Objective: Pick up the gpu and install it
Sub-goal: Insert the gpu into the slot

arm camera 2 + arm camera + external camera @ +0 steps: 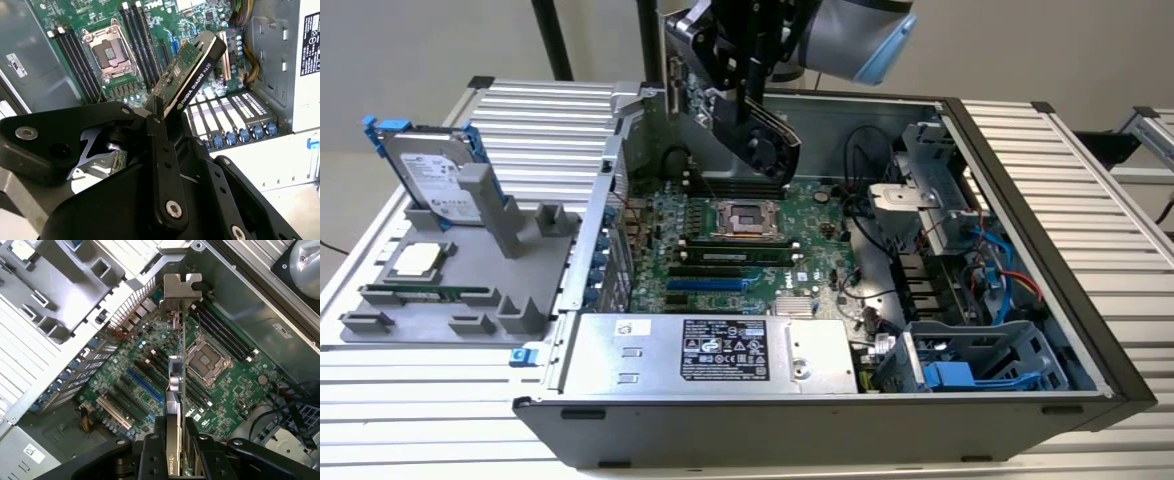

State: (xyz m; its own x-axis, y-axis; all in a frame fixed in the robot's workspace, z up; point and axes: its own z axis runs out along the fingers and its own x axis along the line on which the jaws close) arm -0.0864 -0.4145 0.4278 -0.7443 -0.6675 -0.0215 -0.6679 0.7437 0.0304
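The flat rectangular gpu (771, 148), green board backed by a black shroud, was held tilted above the green motherboard (817, 258) inside the open grey computer case (787, 425), pinched by the black hand (157, 108); if lowered so skewed, it might be jammed against a slot.

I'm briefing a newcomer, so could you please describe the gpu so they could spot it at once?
Find the open case with its motherboard exposed. Above it, the gripper is shut on the gpu, a tilted flat card. Unlike the hard drive and memory stick on the stand, it hangs in the air, one face green, the other black.
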